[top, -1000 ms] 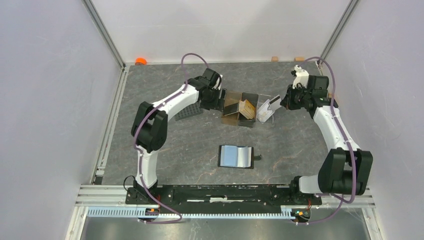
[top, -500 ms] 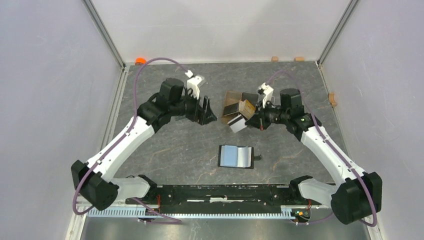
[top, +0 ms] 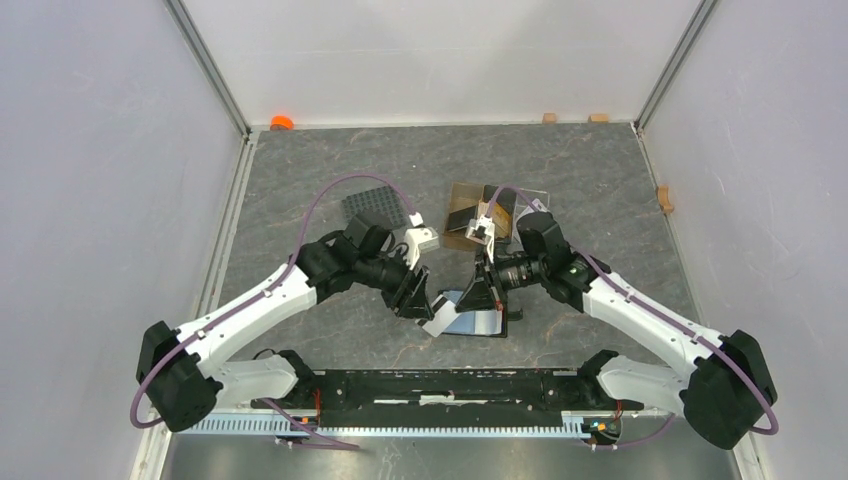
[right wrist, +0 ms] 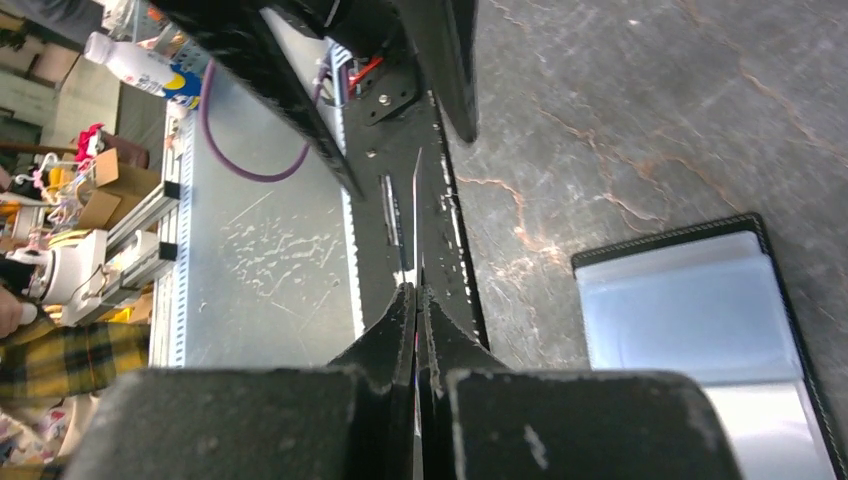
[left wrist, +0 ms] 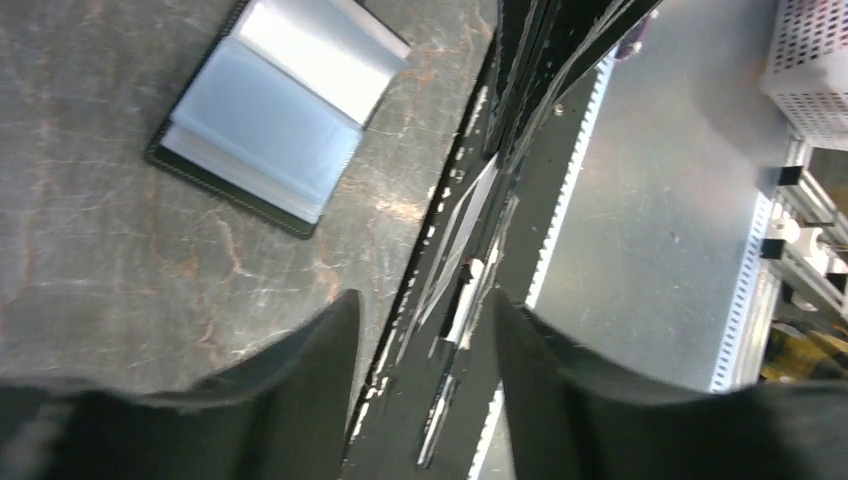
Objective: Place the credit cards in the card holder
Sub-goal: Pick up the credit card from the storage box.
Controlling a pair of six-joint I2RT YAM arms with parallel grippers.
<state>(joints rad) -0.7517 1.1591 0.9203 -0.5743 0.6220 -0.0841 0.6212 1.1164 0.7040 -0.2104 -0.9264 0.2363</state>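
right pincer was shut tight on credit card, card edge-on, long axis pointing straight ahead of it, left pincer stood open around card, card holder lay open

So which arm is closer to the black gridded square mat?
Left. The left arm lies just near-side of the black gridded mat; the right arm is well off to its right.

The left arm and right arm have white shells, black joints and a looping purple cable each. The left pincer and right pincer are black.
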